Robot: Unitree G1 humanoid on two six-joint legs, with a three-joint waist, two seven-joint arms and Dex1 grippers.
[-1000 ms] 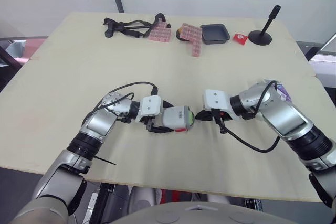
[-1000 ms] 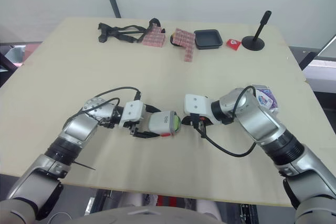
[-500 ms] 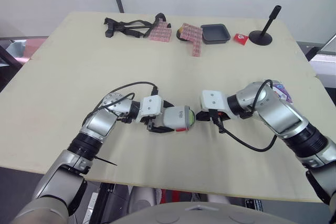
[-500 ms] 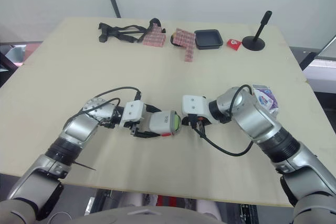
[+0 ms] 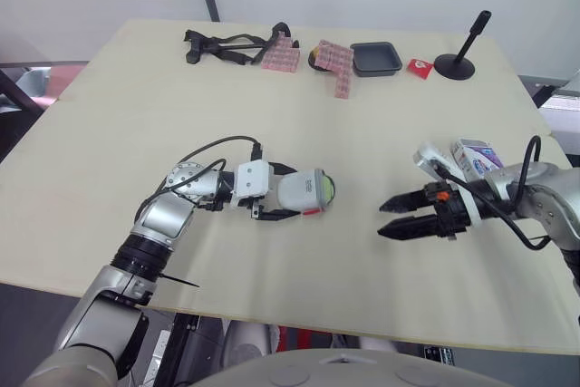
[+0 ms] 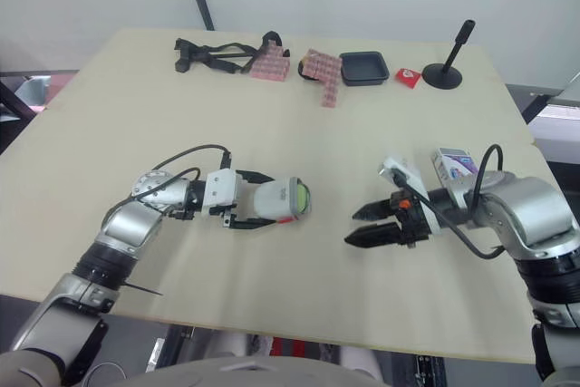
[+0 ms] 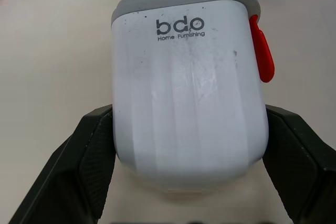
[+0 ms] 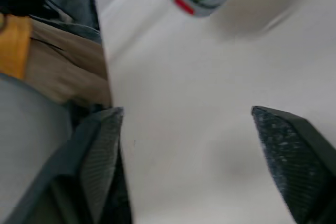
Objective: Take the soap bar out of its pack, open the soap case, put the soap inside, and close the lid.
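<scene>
Left gripper [image 5: 286, 193] is closed on the soap case [image 5: 310, 191], with one black finger on each long side. The case lies on its side, near the middle of the table [image 5: 136, 106]. I cannot tell if it touches the table or hangs just above it. The case is white with a grey rim and a red latch [image 7: 261, 51]. At the end facing the other arm, a green face [image 5: 328, 190] shows inside the rim.

Right gripper [image 5: 381, 220] is wide open and holds nothing. It is low over the table, it points toward the case and stays well apart from it. The soap pack [image 5: 478, 155], a small box, lies near the right edge of the table, just beside the right arm.

Along the far edge are a black tray [image 5: 375, 58], a red packet [image 5: 418, 67] and a black stand [image 5: 460, 53].
</scene>
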